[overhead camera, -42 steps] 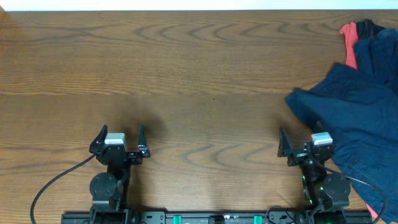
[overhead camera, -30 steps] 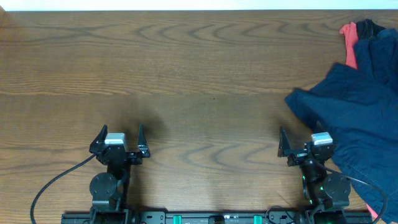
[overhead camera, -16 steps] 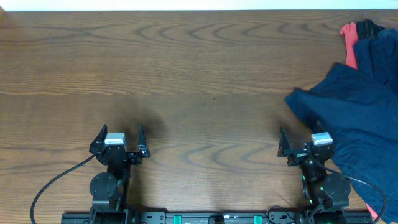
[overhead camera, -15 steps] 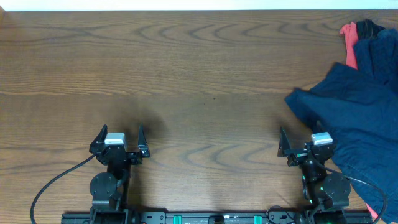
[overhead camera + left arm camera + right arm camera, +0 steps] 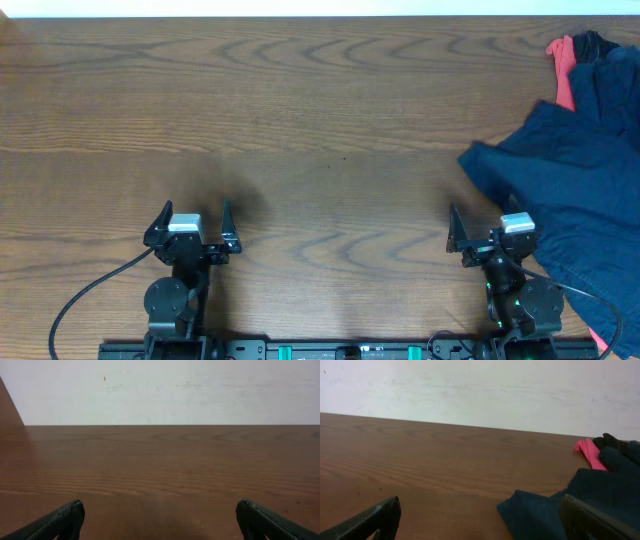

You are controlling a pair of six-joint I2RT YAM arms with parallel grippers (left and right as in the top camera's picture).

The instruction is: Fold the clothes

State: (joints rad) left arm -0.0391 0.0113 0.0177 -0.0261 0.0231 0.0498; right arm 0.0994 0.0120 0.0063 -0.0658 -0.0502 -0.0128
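A heap of dark navy-blue clothes (image 5: 580,170) lies crumpled at the right side of the wooden table (image 5: 320,120), running off the right edge. A coral-red piece (image 5: 562,70) pokes out at its far end. In the right wrist view the navy cloth (image 5: 570,505) has a corner pointing left, with the coral-red piece (image 5: 589,452) behind it. My right gripper (image 5: 483,226) is open and empty, its right finger at the cloth's near edge. My left gripper (image 5: 194,222) is open and empty over bare wood at the front left, far from the clothes.
A white wall (image 5: 160,390) stands behind the table's far edge. Black cables (image 5: 90,295) run from the arm bases at the front edge.
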